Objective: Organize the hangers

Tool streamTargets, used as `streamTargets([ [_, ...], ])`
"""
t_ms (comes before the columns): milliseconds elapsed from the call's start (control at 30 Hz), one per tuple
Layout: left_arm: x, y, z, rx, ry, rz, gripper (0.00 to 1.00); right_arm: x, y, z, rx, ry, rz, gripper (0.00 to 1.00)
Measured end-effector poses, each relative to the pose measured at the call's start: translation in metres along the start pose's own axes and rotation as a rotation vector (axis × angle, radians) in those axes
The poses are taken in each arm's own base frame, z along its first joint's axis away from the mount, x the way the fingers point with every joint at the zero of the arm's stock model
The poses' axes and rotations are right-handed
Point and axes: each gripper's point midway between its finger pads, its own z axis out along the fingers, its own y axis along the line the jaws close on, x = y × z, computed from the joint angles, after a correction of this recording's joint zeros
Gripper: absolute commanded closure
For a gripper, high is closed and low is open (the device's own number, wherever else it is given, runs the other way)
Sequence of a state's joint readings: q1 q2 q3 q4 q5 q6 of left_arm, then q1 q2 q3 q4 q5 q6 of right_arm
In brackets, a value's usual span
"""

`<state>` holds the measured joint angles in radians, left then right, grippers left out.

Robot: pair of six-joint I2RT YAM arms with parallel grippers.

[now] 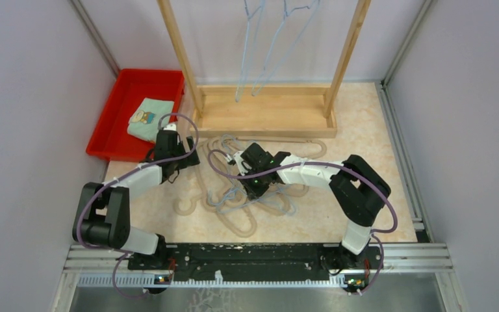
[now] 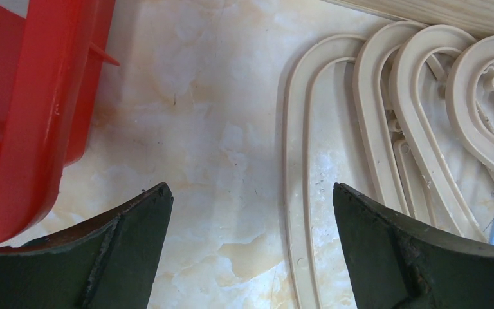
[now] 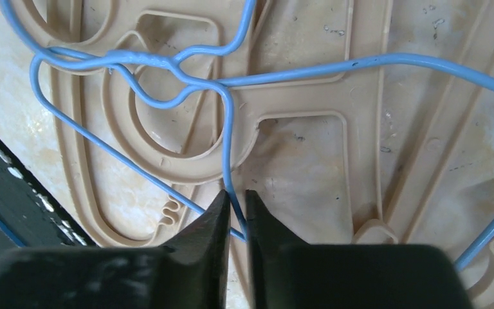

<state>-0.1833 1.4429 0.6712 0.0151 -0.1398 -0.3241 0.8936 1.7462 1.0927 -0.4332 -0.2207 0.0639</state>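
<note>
**Q:** State of the right gripper (image 3: 235,196)?

**A:** Jaws nearly together, pinching the wire of a light-blue hanger (image 3: 138,59). It lies across the beige hangers (image 2: 368,109), heaped just in front of the wooden rack (image 1: 266,114).

**Q:** And the left gripper (image 2: 251,190)?

**A:** Spread wide, holding nothing, above the table (image 2: 219,129) in front of the rack's left post, beside the heap.

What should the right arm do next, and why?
Probably lift slowly: the right gripper is shut on a blue wire hanger that lies across the beige hangers, and a slow rise should avoid dragging them along.
</note>
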Motion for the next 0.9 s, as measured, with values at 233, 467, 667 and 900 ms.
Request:
streamTargets([
  [233,-0.001,0.001,-0.003,-0.002,-0.009,-0.002,0.00,0.004,0.004,0.000,-0.021,0.010,0.002,1.00],
  [467,-0.002,0.002,-0.005,-0.005,-0.016,-0.003,0.00,-0.004,0.004,-0.029,-0.005,-0.020,0.006,1.00],
  [667,-0.003,0.001,-0.005,-0.004,-0.018,-0.012,0.00,-0.060,0.024,-0.089,-0.069,-0.159,-0.004,1.00],
  [900,-0.008,-0.001,-0.002,-0.002,-0.026,-0.025,0.00,-0.123,0.020,-0.160,-0.149,-0.362,0.023,1.00],
])
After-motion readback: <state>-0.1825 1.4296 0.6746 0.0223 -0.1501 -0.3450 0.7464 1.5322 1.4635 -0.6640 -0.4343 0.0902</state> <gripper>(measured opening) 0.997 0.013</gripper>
